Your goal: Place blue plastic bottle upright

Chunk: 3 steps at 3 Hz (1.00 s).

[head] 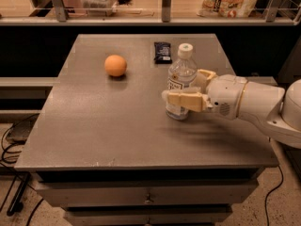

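Note:
The blue plastic bottle (181, 76) is clear with a white cap and a pale printed label. It stands roughly upright on the grey table (113, 126), right of centre, with its base on the surface. My gripper (187, 89) reaches in from the right and is open around the bottle's lower half. One cream finger (182, 99) crosses in front of the bottle and the other (204, 76) sits behind it. The white arm (254, 102) extends off to the right.
An orange ball (115, 65) lies on the table at the back left. A small dark packet (162, 52) lies at the back, just behind the bottle. A shelf with bags and a container runs behind the table. Drawers sit below the tabletop.

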Each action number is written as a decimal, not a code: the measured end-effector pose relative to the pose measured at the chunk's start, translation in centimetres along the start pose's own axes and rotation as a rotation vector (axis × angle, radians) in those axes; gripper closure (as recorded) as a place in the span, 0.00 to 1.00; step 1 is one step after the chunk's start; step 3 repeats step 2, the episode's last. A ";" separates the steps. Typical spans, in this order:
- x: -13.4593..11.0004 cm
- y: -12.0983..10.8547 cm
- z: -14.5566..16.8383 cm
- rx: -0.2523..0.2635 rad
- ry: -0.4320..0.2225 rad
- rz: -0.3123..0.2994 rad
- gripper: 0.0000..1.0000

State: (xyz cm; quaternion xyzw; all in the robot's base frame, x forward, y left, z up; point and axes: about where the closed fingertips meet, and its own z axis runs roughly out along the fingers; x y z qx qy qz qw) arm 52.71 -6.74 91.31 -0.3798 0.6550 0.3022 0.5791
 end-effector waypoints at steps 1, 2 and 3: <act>-0.1 0.1 0.1 -0.001 0.000 0.000 0.00; -0.1 0.1 0.1 -0.002 0.000 0.000 0.00; -0.1 0.1 0.1 -0.002 0.000 0.000 0.00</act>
